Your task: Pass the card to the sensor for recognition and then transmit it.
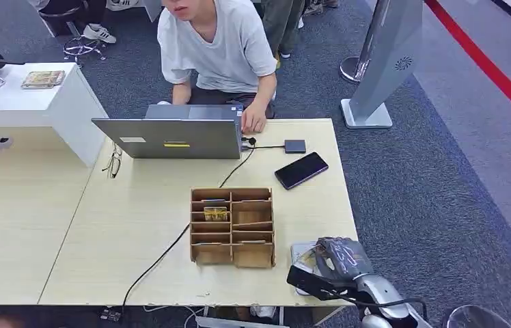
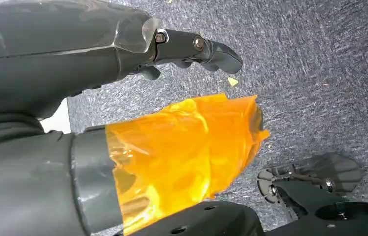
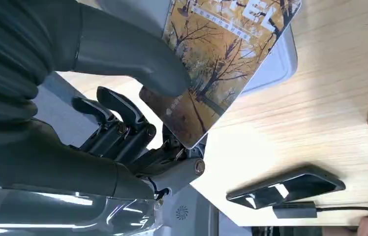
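My right hand (image 1: 341, 260) is at the table's front right corner, pinching a card (image 3: 226, 59) printed with autumn trees between its thumb (image 3: 138, 54) and its dark fingers. The card (image 1: 309, 257) is tilted just over a light grey sensor pad (image 3: 278, 64) lying on the table (image 1: 136, 225); I cannot tell whether they touch. In the head view the sensor pad (image 1: 298, 247) peeks out beside the hand. My left hand (image 2: 182, 123) hangs over grey carpet, its thumb wrapped in orange tape, fingers apart and holding nothing.
A wooden card rack (image 1: 232, 227) stands left of my right hand, with a card (image 1: 215, 214) in one slot. Behind it lie a black phone (image 1: 300, 170), a small dark box (image 1: 294, 146) and a cabled laptop (image 1: 171, 137). A person (image 1: 215, 48) sits at the laptop.
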